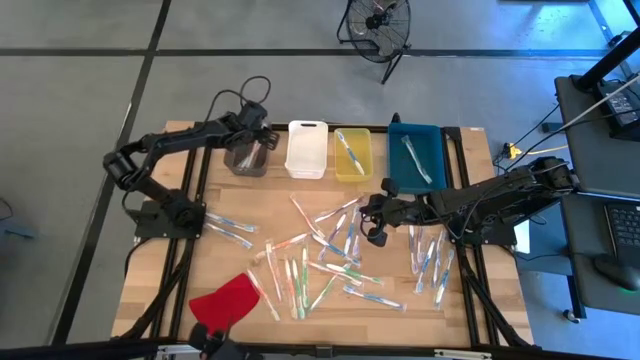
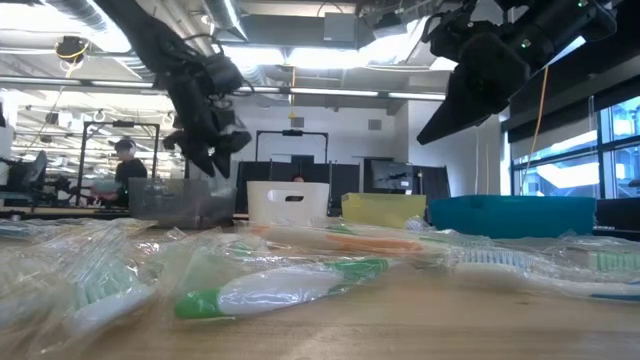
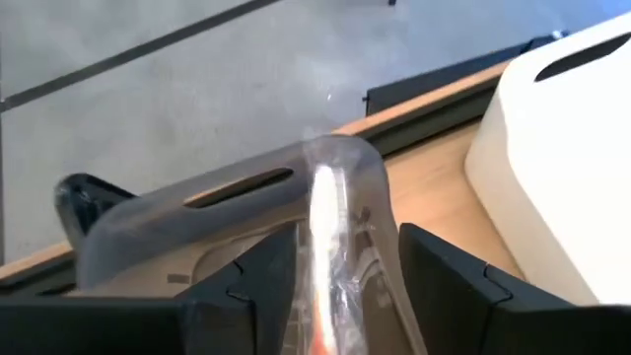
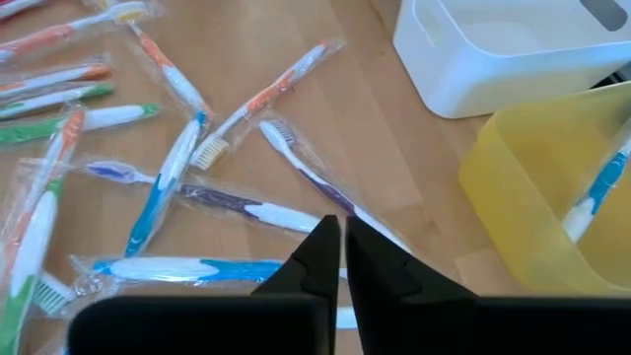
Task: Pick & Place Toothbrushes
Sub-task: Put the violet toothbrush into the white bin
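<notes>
Overhead arrangement: a wooden worktop [image 1: 230, 262] carries 4 bins in a row along its far edge, toward 12 o'clock: a smoky clear bin [image 1: 246, 158], a white bin [image 1: 307, 149], a yellow bin [image 1: 352, 154] and a blue bin [image 1: 416, 156].

The left claw [image 1: 250, 133] hangs over the smoky clear bin at about 11 o'clock on the worktop. Its fingers [image 3: 258, 286] stand parted, and a wrapped toothbrush with an orange handle [image 3: 325, 237] lies between them, above the bin's rim; whether the fingers touch it cannot be told.

The right claw [image 1: 373, 222] is near the worktop's centre, its fingers pressed together and holding nothing, above the loose toothbrushes [image 1: 330, 262]. These lie scattered in clear wrappers from the centre toward 6 o'clock and 4 o'clock.

1 blue toothbrush [image 1: 349, 150] lies in the yellow bin, and 1 toothbrush [image 1: 415, 160] lies in the blue bin.

A flat red piece [image 1: 225, 299] rests at about 7 o'clock.
</notes>
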